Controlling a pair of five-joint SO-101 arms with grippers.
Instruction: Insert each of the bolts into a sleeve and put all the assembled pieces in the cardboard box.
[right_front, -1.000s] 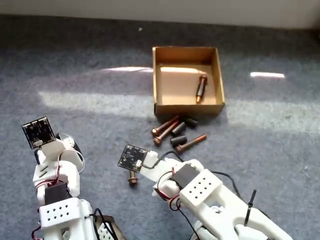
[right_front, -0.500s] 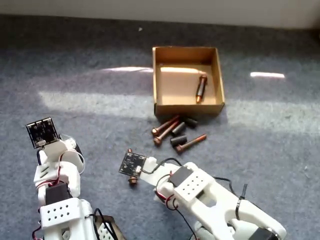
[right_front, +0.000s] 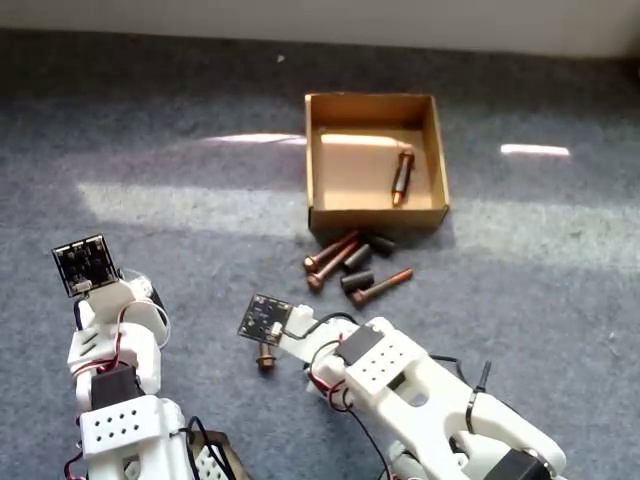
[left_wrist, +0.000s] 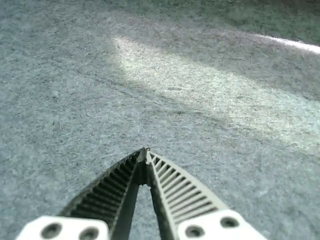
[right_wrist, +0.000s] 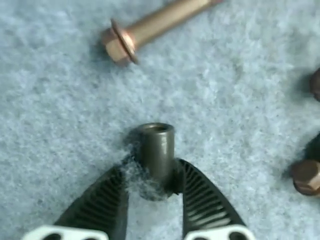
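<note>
**High view.** I see daylight crossing the grey carpet (right_front: 180, 205) in pale bands. One broad strip lies left of the cardboard box (right_front: 375, 220), and a small glaring patch lies to its right. The far edge is dim, and the box shades the carpet along its near wall.

**Left wrist view.** A sunlit diagonal band, dimmer on both sides.

**Right wrist view.** Bright, even light; the sleeve (right_wrist: 156, 147) casts a dark shadow close beside it.
</note>
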